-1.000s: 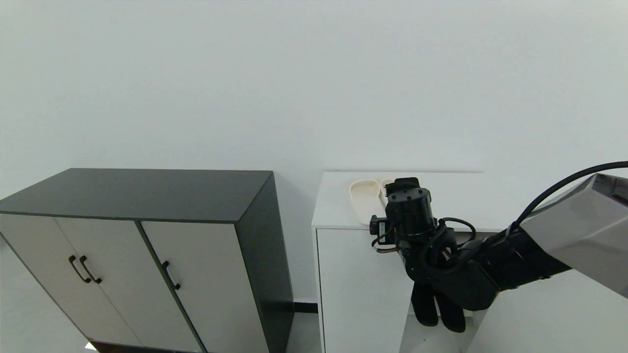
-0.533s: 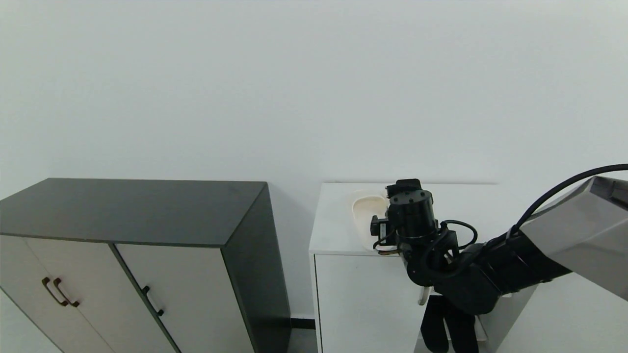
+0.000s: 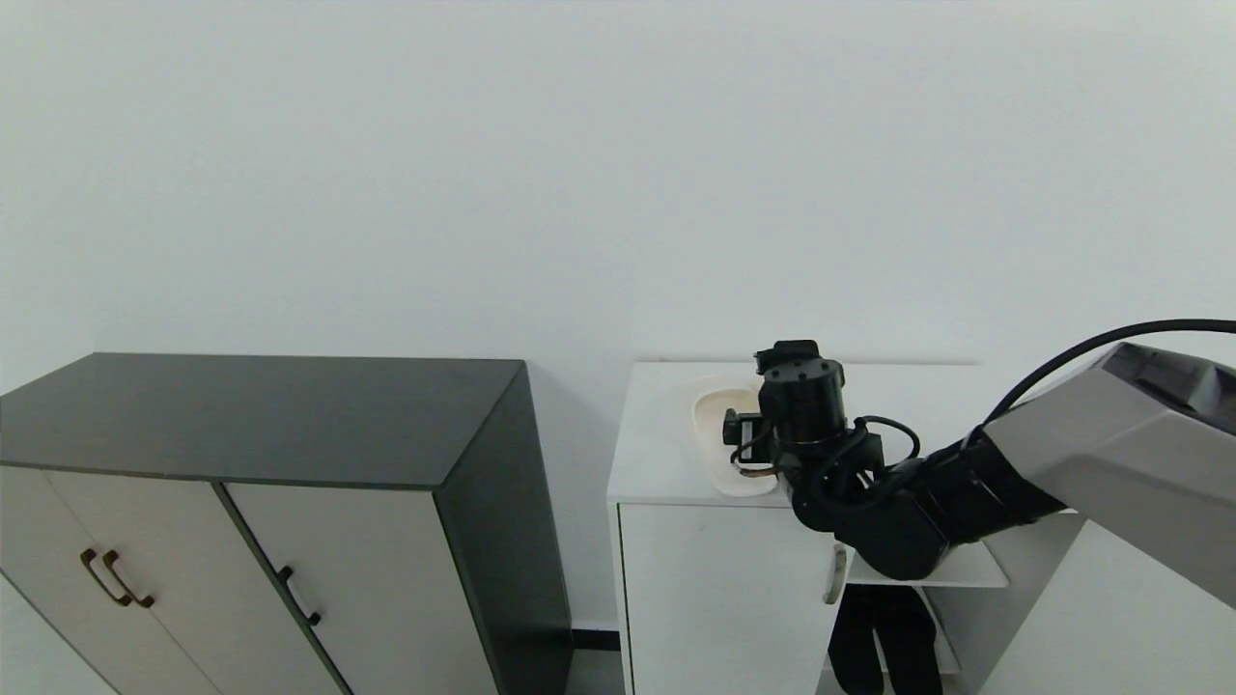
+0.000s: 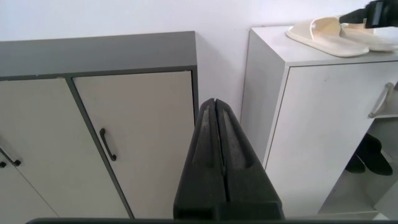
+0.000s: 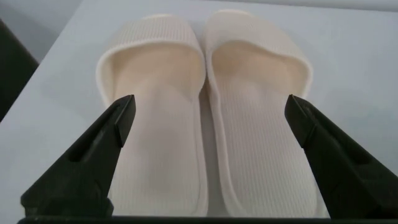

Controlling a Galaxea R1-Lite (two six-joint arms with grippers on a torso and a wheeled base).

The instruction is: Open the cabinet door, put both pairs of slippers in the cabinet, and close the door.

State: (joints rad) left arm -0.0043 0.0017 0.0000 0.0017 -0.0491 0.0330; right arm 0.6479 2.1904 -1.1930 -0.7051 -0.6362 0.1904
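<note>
Right wrist view: my right gripper, spread wide, frames the cream slippers lying together just ahead on the white cabinet top; I'd descend centred, then pinch both inner edges together.

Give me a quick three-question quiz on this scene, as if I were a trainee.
1. True or false: the left gripper is shut.
2. Where do the cream slippers lie? A) on the floor B) on top of the white cabinet C) in the left gripper
3. Fill in: the stored slippers inside that cabinet are ___ in colour.

Key: 1 true; 2 B; 3 black.
</note>
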